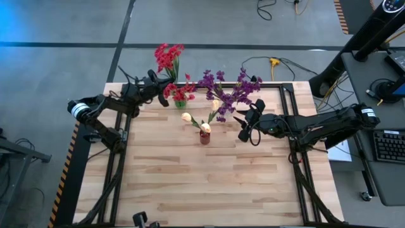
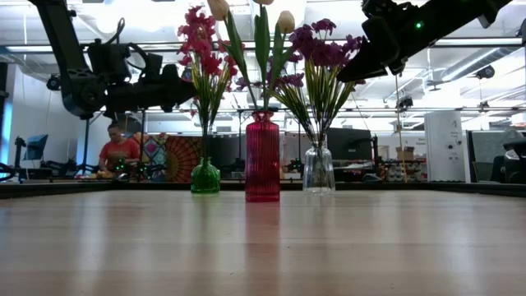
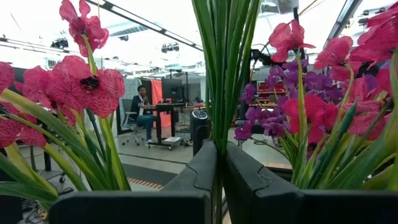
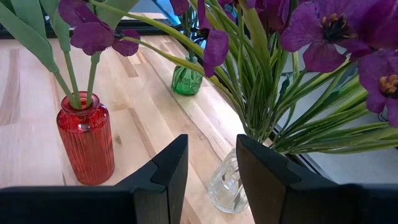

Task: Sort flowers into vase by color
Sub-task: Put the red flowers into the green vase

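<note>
Three vases stand in a row at the table's far middle. A green vase [image 2: 205,177] holds red flowers [image 2: 200,45], a red vase [image 2: 262,158] holds cream-yellow flowers [image 1: 188,118], and a clear vase [image 2: 318,171] holds purple flowers [image 2: 322,48]. My left gripper [image 3: 221,150] reaches in from the left at the height of the red flowers' stems and is shut on them. My right gripper [image 4: 211,149] hovers open above the clear vase [image 4: 225,183], on the near right of the purple bunch [image 1: 228,94], with nothing between its fingers. My left gripper pinches a bundle of green stems and leaves [image 3: 219,134] of the red flowers between its two fingers. It comes nearly level from the table's left, tipped slightly up, with its fingers across the stems. The stems stand upright and run down toward the green vase [image 1: 180,103].
Bare wooden table top [image 1: 209,183] lies on the near side of the vases. The black frame rail [image 1: 288,95] runs along the table's edges. Beyond the far edge a person [image 2: 119,152] sits at a desk in the room.
</note>
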Controlling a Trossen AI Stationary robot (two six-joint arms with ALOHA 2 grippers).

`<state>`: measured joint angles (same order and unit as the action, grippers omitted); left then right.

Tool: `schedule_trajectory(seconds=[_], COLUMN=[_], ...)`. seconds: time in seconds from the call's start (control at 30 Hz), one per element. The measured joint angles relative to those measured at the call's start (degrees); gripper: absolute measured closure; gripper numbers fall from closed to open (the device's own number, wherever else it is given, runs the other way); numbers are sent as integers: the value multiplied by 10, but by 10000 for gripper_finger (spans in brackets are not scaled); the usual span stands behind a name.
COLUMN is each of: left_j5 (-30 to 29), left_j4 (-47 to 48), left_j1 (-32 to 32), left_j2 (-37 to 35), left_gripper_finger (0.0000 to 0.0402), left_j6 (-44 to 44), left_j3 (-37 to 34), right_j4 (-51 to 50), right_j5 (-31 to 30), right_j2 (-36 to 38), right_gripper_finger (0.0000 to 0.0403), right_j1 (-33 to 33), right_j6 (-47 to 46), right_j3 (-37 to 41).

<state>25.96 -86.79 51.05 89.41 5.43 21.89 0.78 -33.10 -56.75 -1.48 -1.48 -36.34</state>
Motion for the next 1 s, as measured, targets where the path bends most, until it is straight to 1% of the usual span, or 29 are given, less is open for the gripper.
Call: schedule_trajectory(seconds=[0.2,1.0], left_j5=[0,0], left_j4=[18,31], left_j1=[-1,-1], left_j2=[0,0], left_gripper_finger=[401,401], left_j6=[-4,-22], left_j3=[7,5], right_j4=[0,0], right_j5=[0,0], right_j2=[0,0], right_gripper_finger=[275,275], right_j1=[0,0], right_j6=[0,0], right_j3=[0,0])
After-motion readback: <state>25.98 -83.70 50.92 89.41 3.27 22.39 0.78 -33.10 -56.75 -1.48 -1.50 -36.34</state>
